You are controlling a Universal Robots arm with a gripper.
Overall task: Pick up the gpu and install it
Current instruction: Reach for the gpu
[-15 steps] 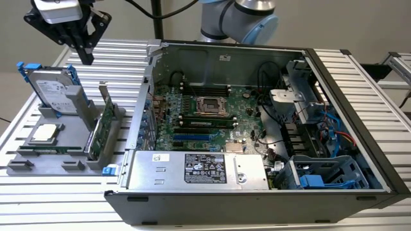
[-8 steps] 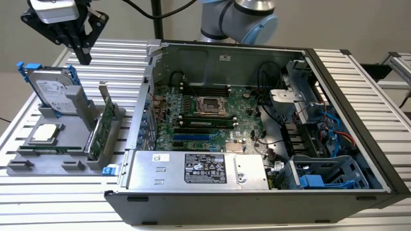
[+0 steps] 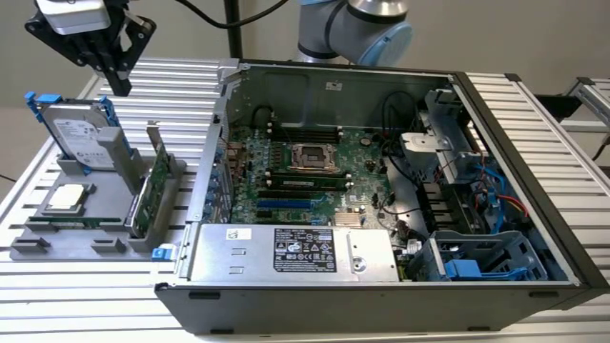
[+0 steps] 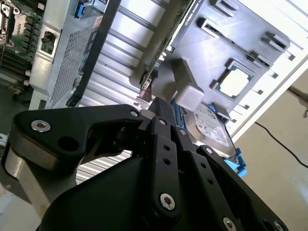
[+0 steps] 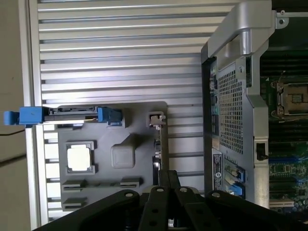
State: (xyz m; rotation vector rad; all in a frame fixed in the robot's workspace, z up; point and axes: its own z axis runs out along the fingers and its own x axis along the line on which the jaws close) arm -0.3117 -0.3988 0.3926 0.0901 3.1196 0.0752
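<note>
Over the bench point(image 3: 181, 86) corner, the hand point(image 3: 121, 84) hangs seemingly pressed together, empty; lowered off-line, it could clip the hard drive point(image 3: 76, 132) beside the gpu point(image 3: 151, 189).

A silvery desk point(image 3: 562, 143) of ribbed metal slats stands before a plain grey-beige wall point(image 3: 515, 36) under even, soft light, with a pale beige floor point(image 4: 281, 178) beside its edge in the second wrist view, where a thin black cable point(image 4: 279, 143) trails across it.
</note>
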